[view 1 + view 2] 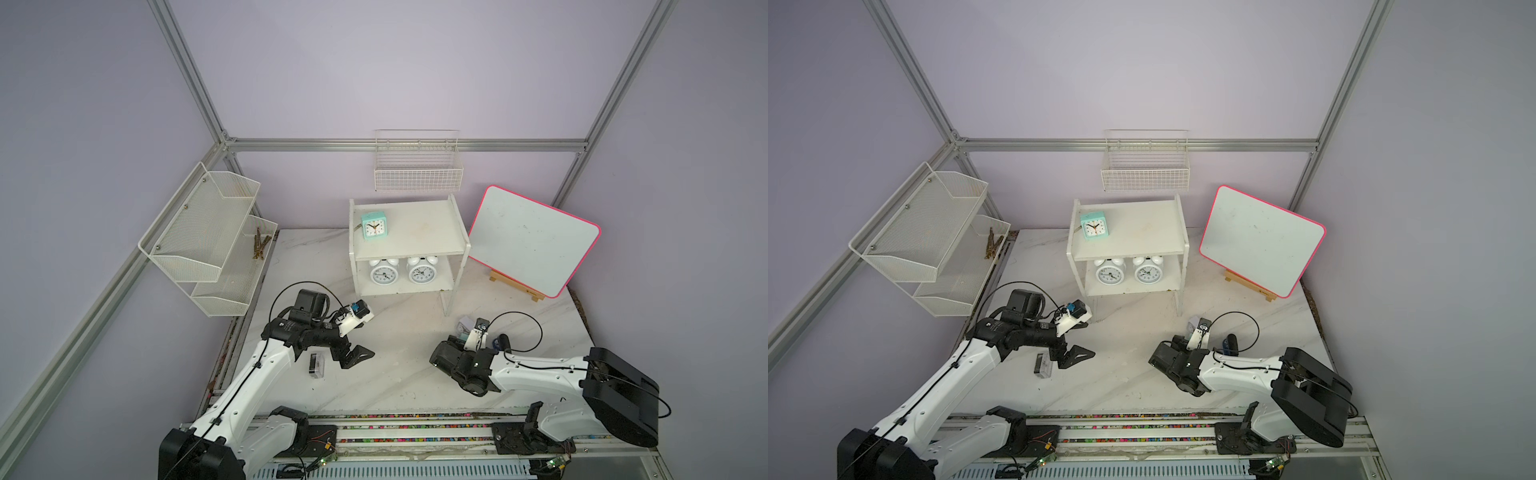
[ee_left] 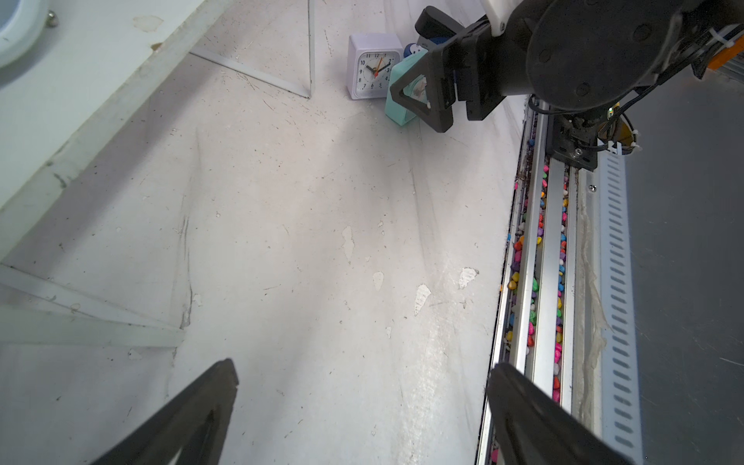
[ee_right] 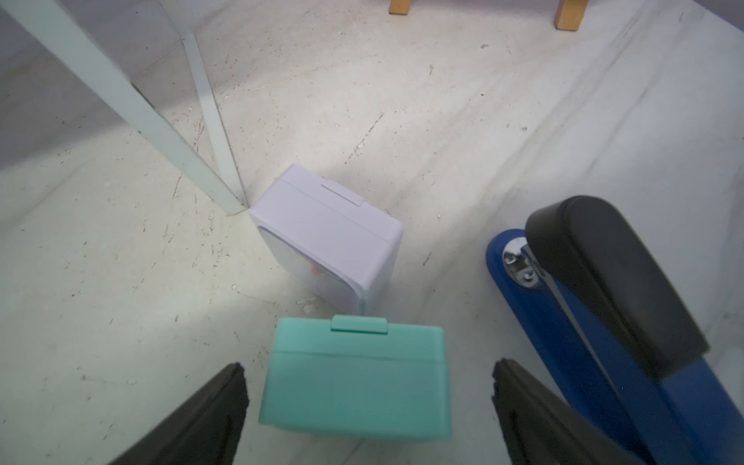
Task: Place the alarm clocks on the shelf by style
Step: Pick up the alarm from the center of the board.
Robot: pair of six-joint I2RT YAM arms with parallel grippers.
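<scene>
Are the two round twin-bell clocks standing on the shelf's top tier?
No, both twin-bell clocks stand on the shelf's lower tier, beneath a mint green square clock.

shelf [image 1: 424, 232] top open beside mint clock [image 1: 374, 225] — lower tier crowded, 2 twin-bell clocks [image 1: 383, 273]
</scene>
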